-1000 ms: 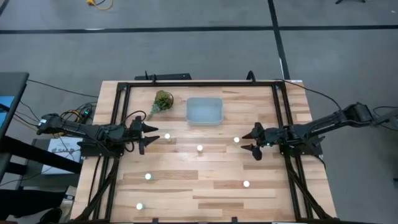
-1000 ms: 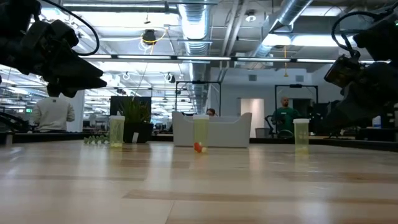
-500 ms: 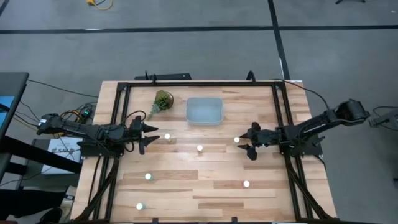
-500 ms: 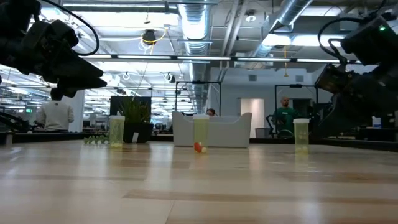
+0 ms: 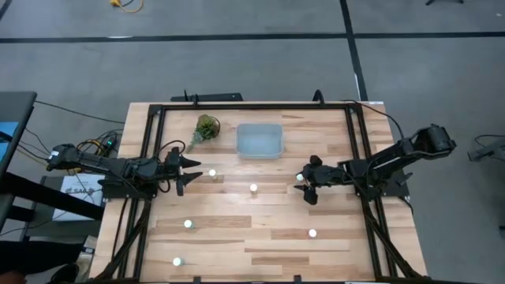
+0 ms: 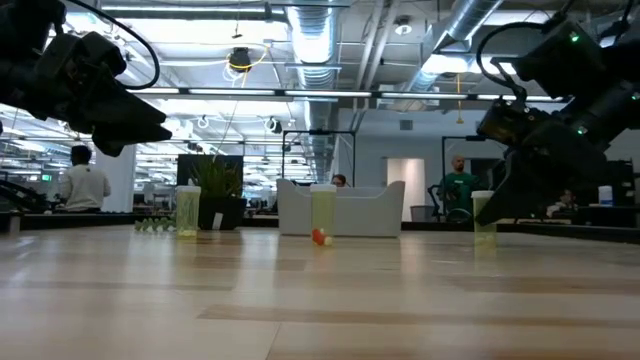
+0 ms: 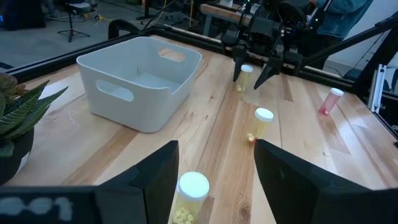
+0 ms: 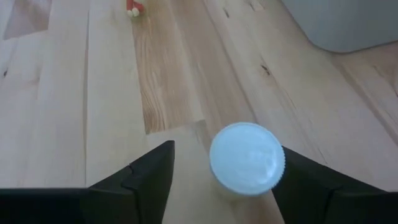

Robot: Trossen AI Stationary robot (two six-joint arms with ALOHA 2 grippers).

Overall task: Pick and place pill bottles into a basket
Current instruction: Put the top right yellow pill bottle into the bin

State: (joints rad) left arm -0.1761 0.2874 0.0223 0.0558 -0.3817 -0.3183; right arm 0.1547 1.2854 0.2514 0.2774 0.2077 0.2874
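Several pill bottles with white caps stand upright on the wooden table. One bottle (image 5: 300,177) stands between the open fingers of my right gripper (image 5: 306,182). In the right wrist view its cap (image 8: 247,158) lies between the two fingers, close to one finger (image 8: 311,180). My left gripper (image 5: 189,173) is open at the table's left. Another bottle (image 5: 211,173) stands just ahead of it, and the left wrist view shows that bottle (image 7: 189,196) between the fingertips. The pale basket (image 5: 259,140) stands at the far middle.
A bottle (image 5: 253,188) stands mid-table, with a few pills inside it (image 7: 250,137). Three more bottles stand nearer the front edge (image 5: 188,224) (image 5: 312,233) (image 5: 177,261). A green plant sprig (image 5: 207,128) sits left of the basket. A black frame (image 5: 252,105) rims the table.
My right gripper has moved toward the table's left edge, up to the bottle near the basket's right. Its open fingers now stand on either side of that bottle. The bottle has not moved.
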